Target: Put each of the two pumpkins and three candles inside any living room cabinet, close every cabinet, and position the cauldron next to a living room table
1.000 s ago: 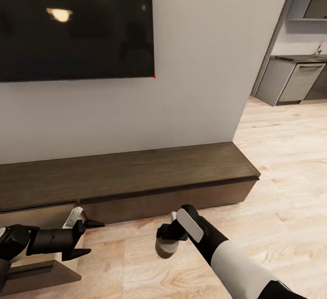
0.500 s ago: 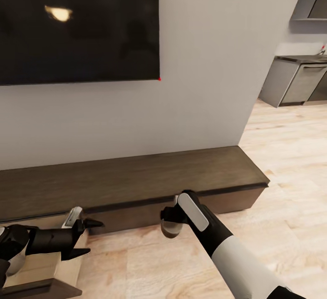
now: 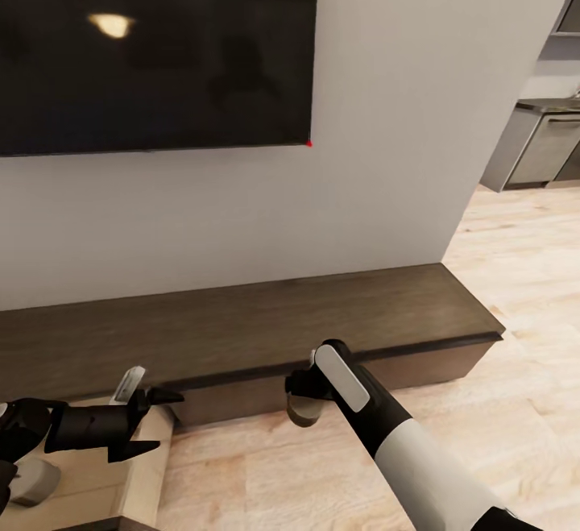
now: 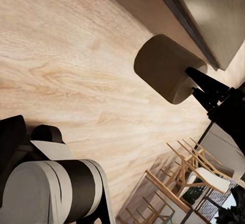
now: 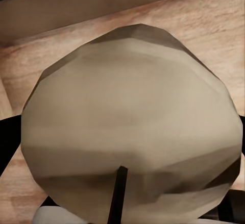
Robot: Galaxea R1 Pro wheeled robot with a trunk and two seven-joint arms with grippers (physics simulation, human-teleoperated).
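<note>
Candle (image 3: 304,410) sits clamped in your right claw (image 3: 304,390), held above the floor (image 3: 515,402) just before the cabinet (image 3: 242,329). Your left claw (image 3: 157,422) hangs with fingers apart over the pulled-out drawer (image 3: 149,466).

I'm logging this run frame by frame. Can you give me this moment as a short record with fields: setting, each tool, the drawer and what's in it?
setting: living room wall with TV above a long low dark cabinet, wood floor
right tool: shut on a candle, held above the floor in front of the cabinet
left tool: open, empty, over the open drawer
drawer: pulled out at the cabinet's left, pale inside
in drawer: one grey candle-like object, partly hidden by the left arm
</note>
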